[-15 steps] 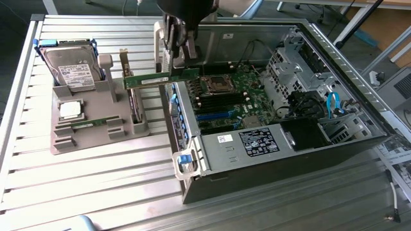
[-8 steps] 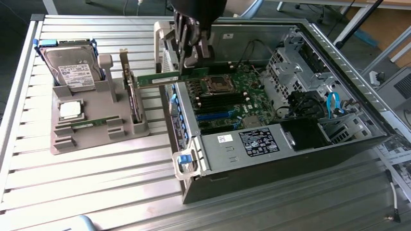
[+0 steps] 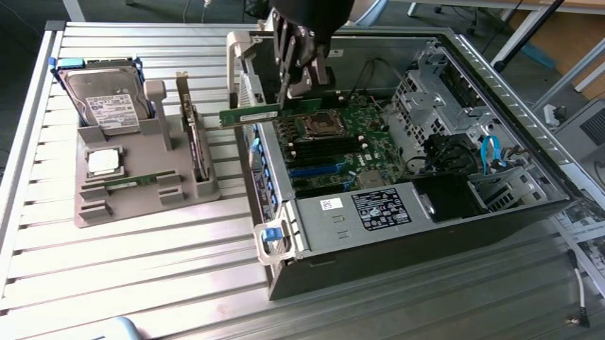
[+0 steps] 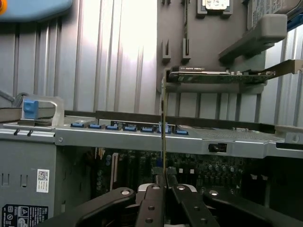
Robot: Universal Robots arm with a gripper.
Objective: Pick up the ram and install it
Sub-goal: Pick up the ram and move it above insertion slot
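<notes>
— Black gripper (image 3: 289, 99) (image 4: 163, 177)?
— Pinched nearly closed around the middle of the long, thin green circuit-board ram (image 3: 251, 115) (image 4: 163, 123).
— Where exactly?
— Held in the air over the open black-and-silver computer case (image 3: 312, 227), above the green motherboard (image 3: 350, 152), jutting toward the exterior view's left. Second green stick (image 3: 129, 181) lying in the grey plastic tray (image 3: 142, 205) on the slatted metal tabletop (image 3: 113, 269).

A robotics lab or workshop: a robot claw (image 3: 288, 99) hangs over an opened computer case (image 3: 312, 219) on a ribbed metal table (image 3: 142, 283), beside a grey holder (image 3: 142, 205) of spare parts, with loose cables (image 3: 579, 283) nearby.
</notes>
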